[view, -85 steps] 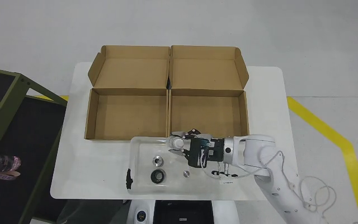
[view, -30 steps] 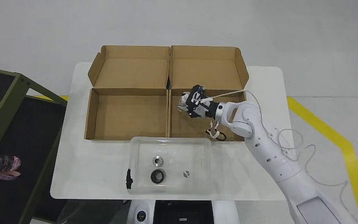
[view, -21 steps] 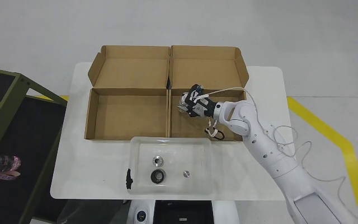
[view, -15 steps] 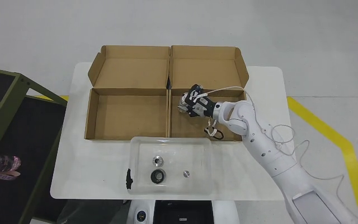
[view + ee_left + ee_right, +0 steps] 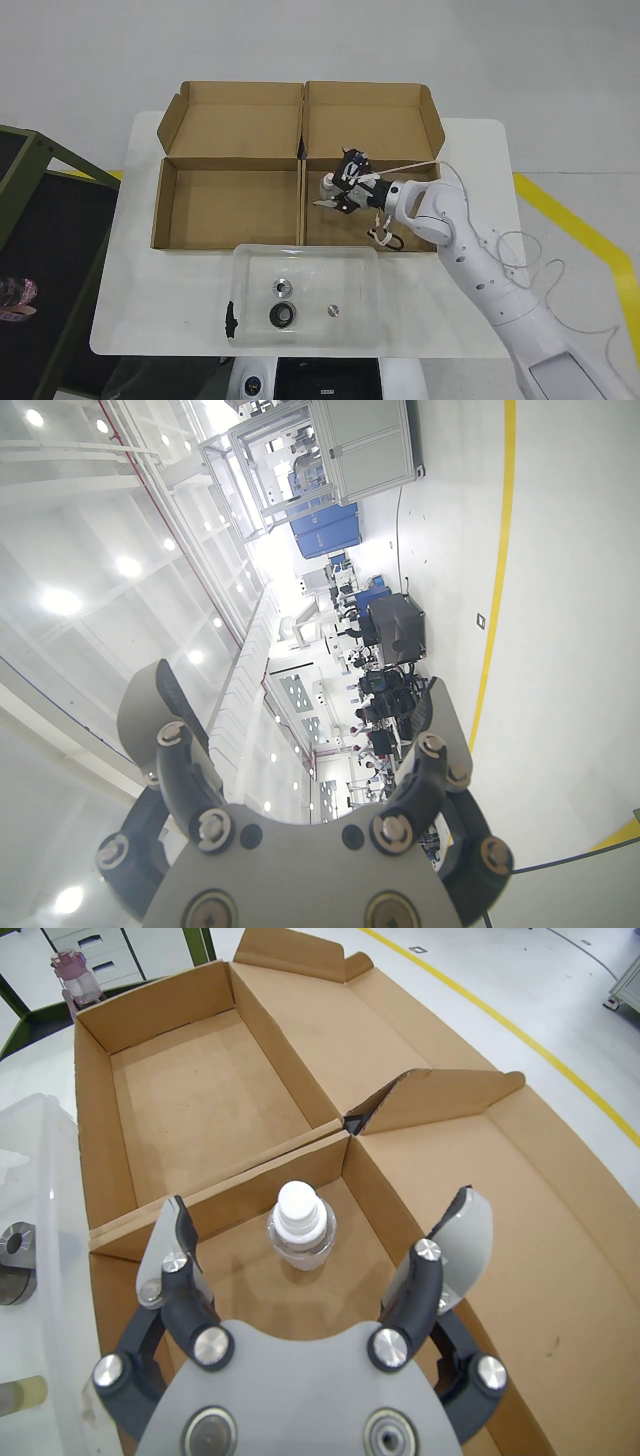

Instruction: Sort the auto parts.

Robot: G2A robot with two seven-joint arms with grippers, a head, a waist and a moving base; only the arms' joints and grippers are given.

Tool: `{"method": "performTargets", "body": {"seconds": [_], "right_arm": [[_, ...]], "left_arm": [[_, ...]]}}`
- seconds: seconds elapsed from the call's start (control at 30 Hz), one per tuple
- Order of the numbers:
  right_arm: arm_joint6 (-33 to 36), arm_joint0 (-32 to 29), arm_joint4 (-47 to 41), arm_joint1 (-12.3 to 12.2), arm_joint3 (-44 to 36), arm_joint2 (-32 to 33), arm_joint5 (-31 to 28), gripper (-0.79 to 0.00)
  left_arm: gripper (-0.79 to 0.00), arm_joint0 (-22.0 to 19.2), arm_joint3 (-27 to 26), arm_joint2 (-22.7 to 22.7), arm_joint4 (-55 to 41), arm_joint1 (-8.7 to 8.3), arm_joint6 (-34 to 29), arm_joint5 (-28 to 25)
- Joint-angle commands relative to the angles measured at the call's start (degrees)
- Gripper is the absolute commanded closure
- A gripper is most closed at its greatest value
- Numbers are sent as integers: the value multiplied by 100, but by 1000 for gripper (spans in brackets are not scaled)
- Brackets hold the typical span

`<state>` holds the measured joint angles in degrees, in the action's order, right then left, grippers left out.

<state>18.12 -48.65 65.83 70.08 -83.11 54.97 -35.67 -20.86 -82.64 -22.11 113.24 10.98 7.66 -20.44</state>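
A small clear bottle [image 5: 299,1228] with a white cap stands upright on the floor of the right cardboard box [image 5: 500,1238], in the corner next to the divider wall. My right gripper [image 5: 320,1203] hovers just over the bottle, open, its fingers [image 5: 172,1233] wide on both sides and touching nothing. In the top view the same gripper [image 5: 336,190] sits over the right box's [image 5: 335,228] left side with the bottle [image 5: 326,183] at its tip. My left gripper [image 5: 297,680] is open and holds nothing, pointing up into the hall.
A clear plastic tray [image 5: 240,262] at the table's front holds a metal ring [image 5: 283,289], a black bearing [image 5: 283,316] and a small cylinder [image 5: 333,310]. The left cardboard box [image 5: 228,208] has a bare floor. Both lids stand open at the back.
The right arm carried the bottle from the tray to the right box. Then its fingers opened and let the bottle go; it now stands in the box.
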Motion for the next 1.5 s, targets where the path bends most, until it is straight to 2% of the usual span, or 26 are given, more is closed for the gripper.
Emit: {"method": "performTargets", "body": {"seconds": [0.0, 0.27, 0.53, 0.8, 1.1, 1.47], "right_arm": [[112, -176, 66, -55, -380, 139, -59, -785], [554, -1022, 212, -242, -1575, 523, -320, -785], [484, -1731, 322, -401, -2482, 885, -811, -785], [783, -2463, 526, -535, -3359, 1056, -1086, -785], [1087, -2818, 645, -587, -3558, 783, -1144, -785], [1800, -3080, 1024, -664, -3826, 587, -1100, -785]], "left_arm": [[-785, 0, 0, 0, 0, 0, 0, 0], [-785, 0, 0, 0, 0, 0, 0, 0], [-785, 0, 0, 0, 0, 0, 0, 0], [-785, 0, 0, 0, 0, 0, 0, 0], [-785, 0, 0, 0, 0, 0, 0, 0], [-785, 0, 0, 0, 0, 0, 0, 0]]}}
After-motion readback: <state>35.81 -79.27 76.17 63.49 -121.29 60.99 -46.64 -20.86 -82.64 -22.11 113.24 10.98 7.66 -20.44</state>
